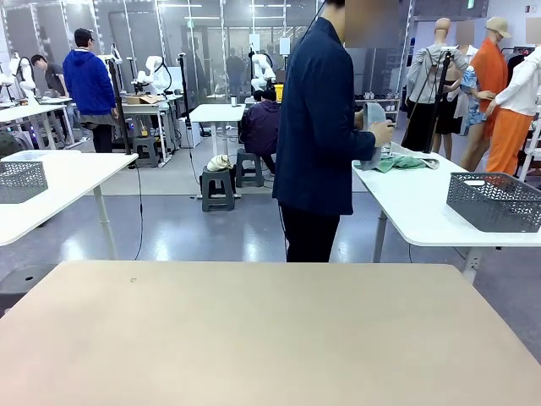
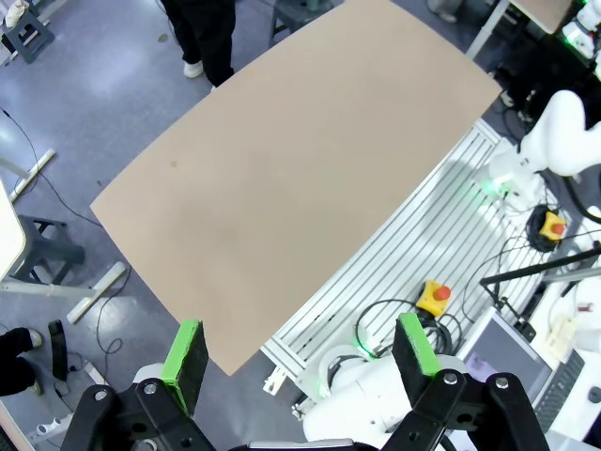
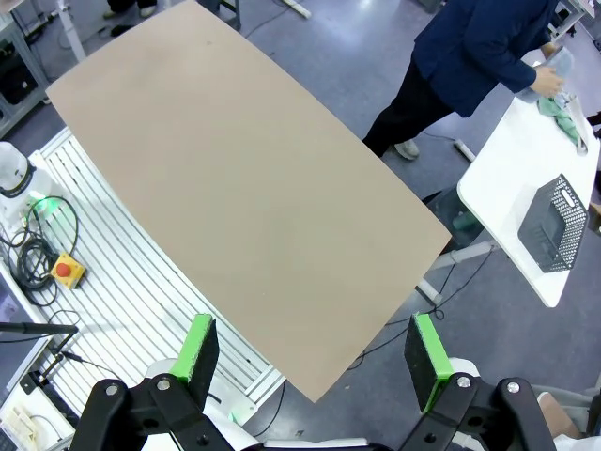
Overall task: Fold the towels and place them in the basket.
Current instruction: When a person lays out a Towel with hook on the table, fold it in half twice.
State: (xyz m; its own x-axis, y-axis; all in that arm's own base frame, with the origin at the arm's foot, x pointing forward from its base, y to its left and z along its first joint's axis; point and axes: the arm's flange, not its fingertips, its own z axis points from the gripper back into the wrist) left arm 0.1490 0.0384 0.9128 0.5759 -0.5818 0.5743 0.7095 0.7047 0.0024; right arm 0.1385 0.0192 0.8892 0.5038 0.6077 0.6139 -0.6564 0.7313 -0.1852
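Observation:
A person in a dark blue jacket [image 1: 317, 127] stands at the far side, turned toward a white side table [image 1: 414, 211]. Their hands hold a grey-blue towel [image 1: 373, 118], and a green towel [image 1: 404, 162] lies crumpled on that side table. The dark grey mesh basket [image 1: 494, 201] stands on the same table, nearer its right end. The right wrist view shows the basket [image 3: 554, 225] and the green towel [image 3: 562, 111] too. My left gripper [image 2: 300, 355] hangs open high above the tan table [image 2: 291, 178], holding nothing. My right gripper [image 3: 315, 355] is also open and empty, high over the tan table [image 3: 254, 188].
Another mesh basket [image 1: 21, 180] sits on a white table at the left. Below the wrist cameras lie a ribbed aluminium base [image 2: 423, 244], cables and a yellow stop button [image 2: 433, 297]. Stools and other people are farther back.

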